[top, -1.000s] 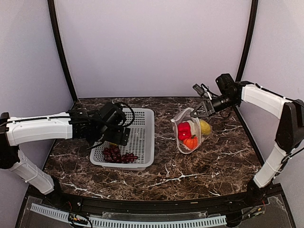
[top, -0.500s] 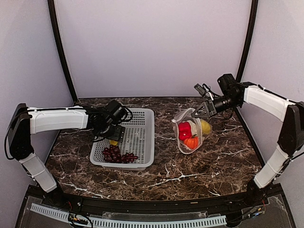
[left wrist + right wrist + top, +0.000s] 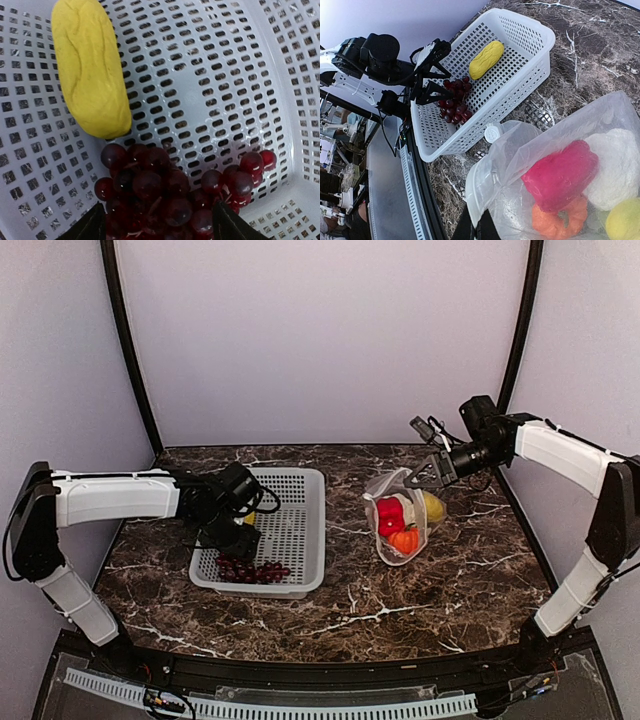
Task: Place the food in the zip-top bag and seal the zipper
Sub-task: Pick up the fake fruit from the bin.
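Observation:
The dark purple grape bunch (image 3: 165, 195) and a yellow piece (image 3: 90, 70) lie in the grey perforated basket (image 3: 300, 530). My left gripper (image 3: 160, 227) is open and hovers just above the grapes (image 3: 250, 570), its fingertips (image 3: 92, 225) either side of the bunch. My right gripper (image 3: 477, 227) is shut on the mouth edge of the clear zip-top bag (image 3: 545, 140), holding it up and open. Inside the bag (image 3: 400, 520) lie the red pepper (image 3: 560, 175), the orange pumpkin (image 3: 555, 220), the white cauliflower (image 3: 615, 165) and a yellow piece (image 3: 625, 222). The zipper strip is not clearly distinguishable.
The basket stands left of centre on the dark marble table (image 3: 450, 580), the bag to its right. A small white round tab (image 3: 493, 133) sits at the bag's rim. Grey walls and black posts close in the back and sides.
My left arm has swung and its gripper has shifted slightly toward the near side of the basket, from over the yellow piece to over the grapes. The right gripper and bag have stayed put.

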`<state>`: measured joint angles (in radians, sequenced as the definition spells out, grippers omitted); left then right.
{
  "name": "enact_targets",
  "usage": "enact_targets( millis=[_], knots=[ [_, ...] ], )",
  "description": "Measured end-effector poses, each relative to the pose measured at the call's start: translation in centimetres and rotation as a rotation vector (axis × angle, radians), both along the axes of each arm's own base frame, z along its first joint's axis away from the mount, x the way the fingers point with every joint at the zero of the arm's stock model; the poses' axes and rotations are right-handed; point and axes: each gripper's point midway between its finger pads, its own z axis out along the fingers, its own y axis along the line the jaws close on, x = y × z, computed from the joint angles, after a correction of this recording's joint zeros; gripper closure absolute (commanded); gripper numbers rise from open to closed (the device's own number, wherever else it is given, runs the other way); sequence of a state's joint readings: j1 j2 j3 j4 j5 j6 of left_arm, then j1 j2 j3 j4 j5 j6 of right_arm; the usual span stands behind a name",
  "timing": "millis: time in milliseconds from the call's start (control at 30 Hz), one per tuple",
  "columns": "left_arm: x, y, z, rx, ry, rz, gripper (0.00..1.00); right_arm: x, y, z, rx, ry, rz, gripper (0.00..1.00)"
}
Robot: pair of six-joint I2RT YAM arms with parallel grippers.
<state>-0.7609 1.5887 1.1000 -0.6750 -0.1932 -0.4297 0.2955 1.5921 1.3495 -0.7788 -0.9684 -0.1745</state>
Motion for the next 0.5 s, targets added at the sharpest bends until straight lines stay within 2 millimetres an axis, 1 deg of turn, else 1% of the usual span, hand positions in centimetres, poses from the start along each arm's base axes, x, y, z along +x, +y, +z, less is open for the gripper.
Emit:
enact_targets(
  millis=[167, 300, 367, 433, 467, 500],
  knots=[
    [-1.1, -0.8, -1.0, 0.01, 0.075, -0.082, 0.29, 0.0, 0.0, 0.0, 0.0, 0.0, 0.0, 1.0],
    [-1.7, -1.4, -2.5, 0.047, 0.119, -0.135, 0.29, 0.0, 0.0, 0.0, 0.0, 0.0, 0.0, 1.0],
    [-1.8, -1.5, -2.9, 0.071, 0.124, -0.153, 0.31, 0.0, 0.0, 0.0, 0.0, 0.0, 0.0, 1.0],
    [-1.6, -1.7, -3.1, 0.098, 0.117, -0.165, 0.4, 0.0, 0.0, 0.0, 0.0, 0.0, 0.0, 1.0],
    [-1.5, -1.7, -3.2, 0.116, 0.111, -0.171, 0.46, 0.0, 0.0, 0.0, 0.0, 0.0, 0.0, 1.0],
    [-1.5, -1.7, -3.4, 0.136, 0.107, -0.181, 0.51, 0.0, 0.0, 0.0, 0.0, 0.0, 0.0, 1.0]
  ],
)
